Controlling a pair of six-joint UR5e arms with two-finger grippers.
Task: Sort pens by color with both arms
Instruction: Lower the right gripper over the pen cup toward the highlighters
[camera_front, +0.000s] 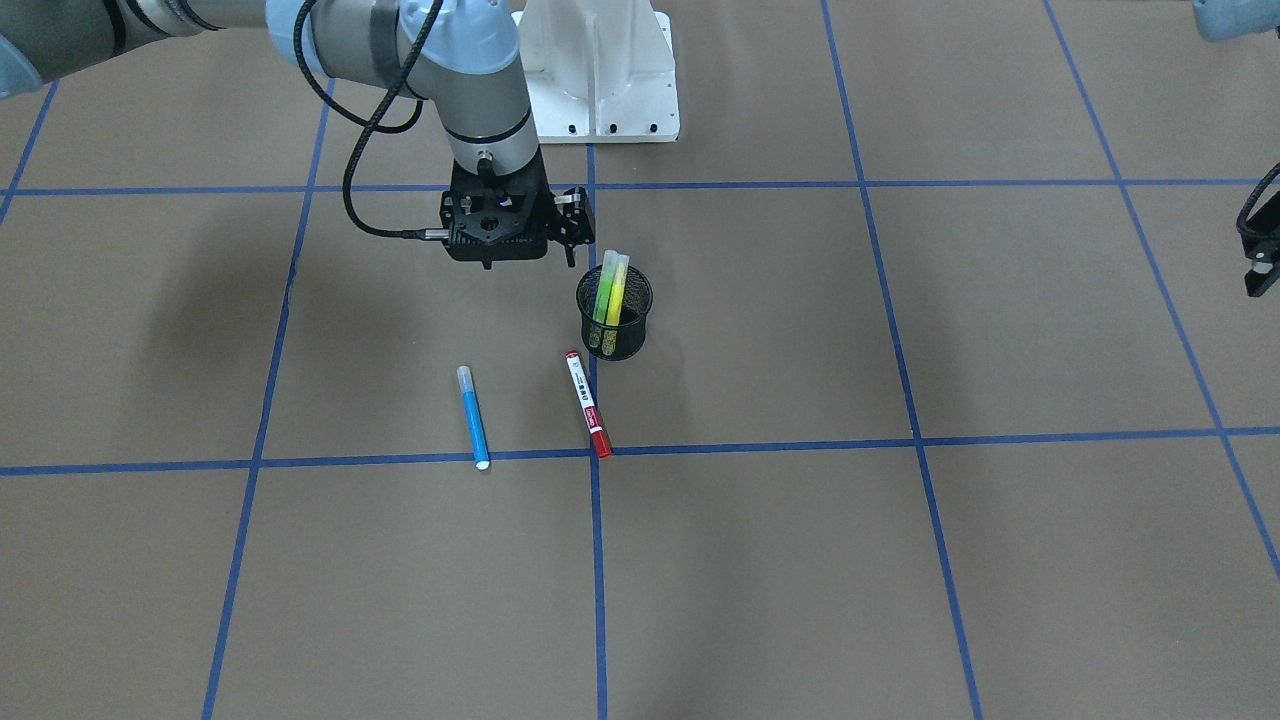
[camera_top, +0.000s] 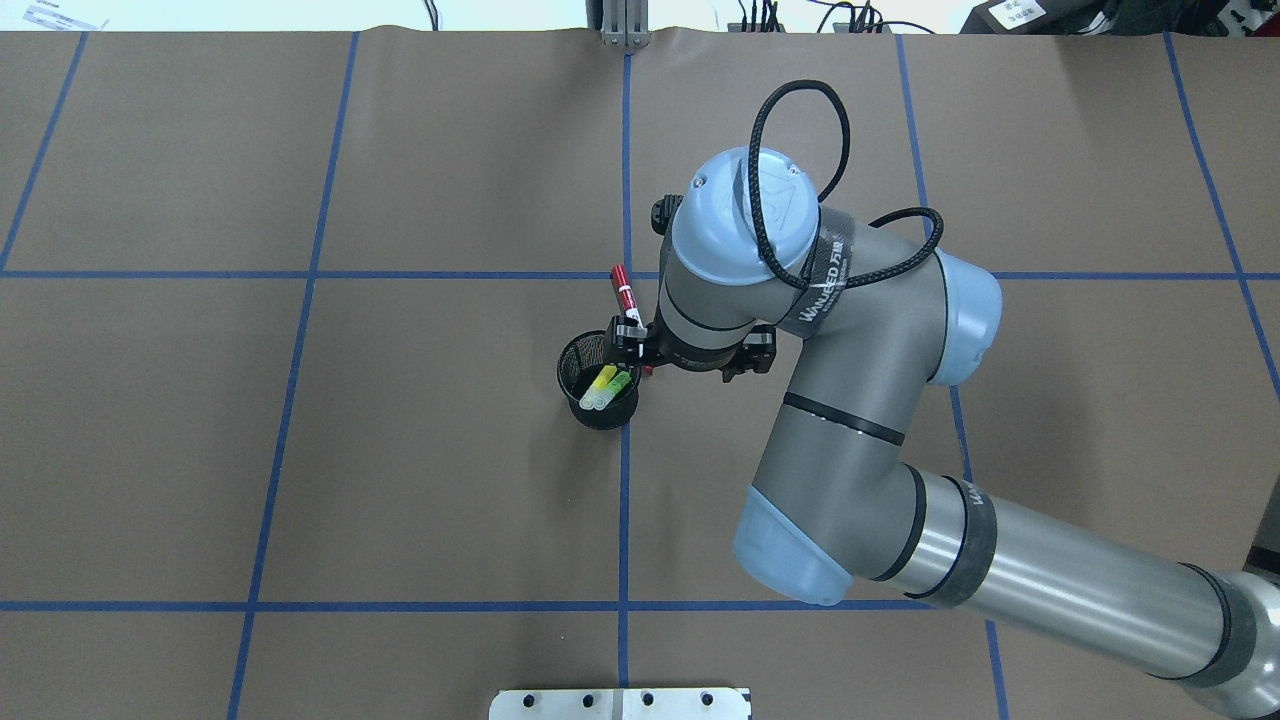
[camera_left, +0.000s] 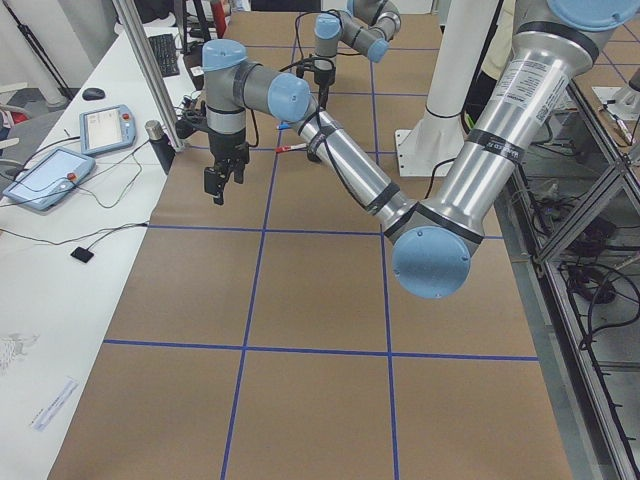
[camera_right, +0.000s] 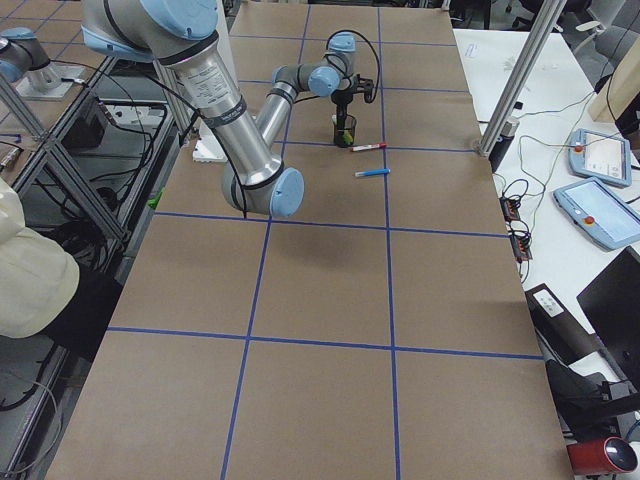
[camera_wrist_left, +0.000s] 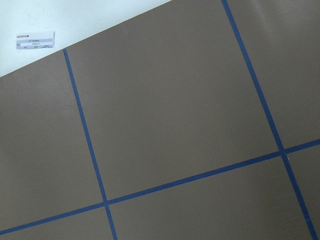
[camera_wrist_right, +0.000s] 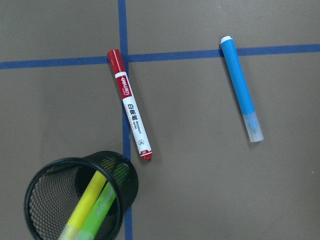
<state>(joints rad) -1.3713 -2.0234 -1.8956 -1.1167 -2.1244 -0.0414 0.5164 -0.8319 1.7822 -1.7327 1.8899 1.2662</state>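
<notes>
Brown table paper (camera_front: 900, 560) is seen with the yellow pen (camera_front: 619, 287) and green pen (camera_front: 605, 287) lodged in the black mesh cup (camera_front: 632, 338), the blue pen (camera_front: 473, 418) and red-ended marker (camera_front: 587, 404) lying near it, judged due for pickup next, while the fingers of the right gripper (camera_front: 497, 228) by the cup and the left gripper (camera_front: 1258, 250) are parted

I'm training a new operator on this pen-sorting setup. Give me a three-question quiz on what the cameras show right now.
1. How many pens stand in the black mesh cup?
2. True or false: the blue pen lies touching the red-ended pen.
3. Which pen lies nearer the cup? A) the blue pen B) the red-ended pen

Key:
1. Two, the yellow pen and the green pen.
2. False; they lie apart on the table.
3. B
</notes>
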